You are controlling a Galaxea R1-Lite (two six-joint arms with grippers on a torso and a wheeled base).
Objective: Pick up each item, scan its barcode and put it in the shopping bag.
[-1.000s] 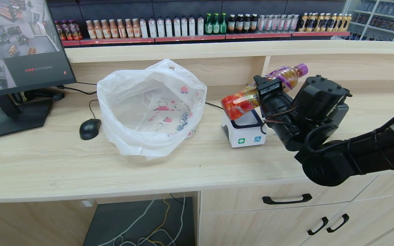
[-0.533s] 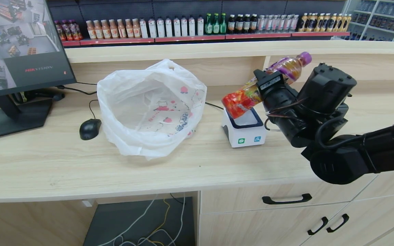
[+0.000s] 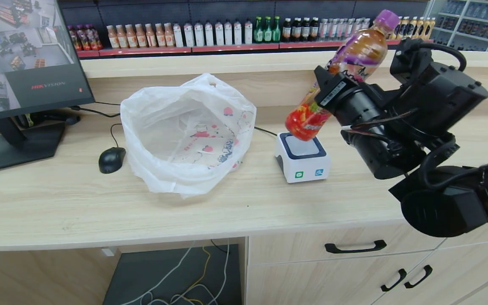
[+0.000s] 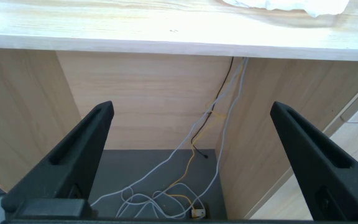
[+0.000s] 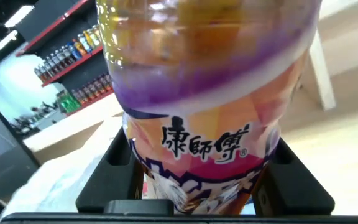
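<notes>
Bottle: one drink bottle with a purple cap, held off the surface and tilted, cap toward 1 o'clock and base toward 7 o'clock. Its base hangs over the top face of the scanner.
Right end effector: closed on the bottle's middle. In the right wrist view one finger presses each side of the label.
Scanner: one white box scanner with a dark-rimmed top window. It stands on the surface at 3 o'clock of the bag, just beside it.
Shopping bag: one white printed plastic bag standing slumped, mouth open upward. Its printed inner wall shows.
Left end effector: fingers spread wide with nothing between them, held well above the surface's height, out in front of its front edge. It faces the open bay beneath, where loose cables lie.
Mouse: one black mouse at 9 o'clock of the bag, near it.
Monitor: one on a black stand, at 10 o'clock of the bag.
Drawers: three black handles below the surface's front, at 5 o'clock of the bag.
Shelf: one long row of bottles behind the surface. They are too many and too small to count.
</notes>
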